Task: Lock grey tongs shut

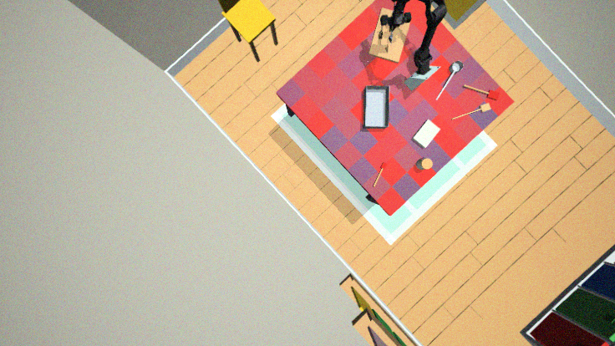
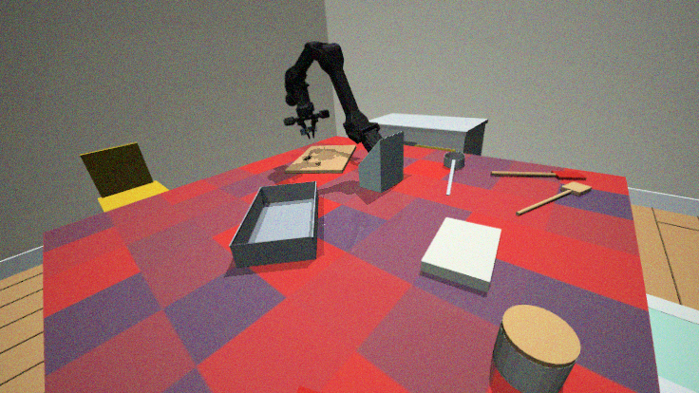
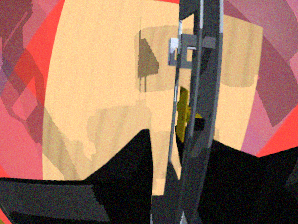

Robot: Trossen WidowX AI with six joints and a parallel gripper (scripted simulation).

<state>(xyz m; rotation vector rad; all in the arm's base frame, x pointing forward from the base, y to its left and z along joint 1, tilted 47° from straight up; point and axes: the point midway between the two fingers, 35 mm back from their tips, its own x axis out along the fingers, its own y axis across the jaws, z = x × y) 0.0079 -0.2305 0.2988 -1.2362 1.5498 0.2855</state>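
My gripper (image 1: 390, 36) (image 2: 311, 135) (image 3: 162, 135) is shut on the grey tongs (image 3: 212, 75). It is above the wooden board (image 1: 393, 56) (image 2: 344, 155) (image 3: 110, 75), pointing down, with a gap to the board. In the wrist view the tongs run from top to bottom between the black fingers, their long strips close together, with a yellow part between them. Whether the lock has caught cannot be seen. In the top and exterior views the tongs are too small to make out their tilt. The roasting tin (image 1: 364, 107) (image 2: 275, 254) holds nothing.
A grey angled block (image 2: 390, 163) stands by the arm's base. A ladle (image 1: 446, 81) (image 2: 450, 177), a red-ended tool (image 2: 522, 174) and a wooden mallet-like tool (image 2: 544, 201) lie beyond it. A white block (image 1: 426, 133) (image 2: 463, 249) and a wooden-topped canister (image 1: 426, 163) (image 2: 539, 334) are farther off.
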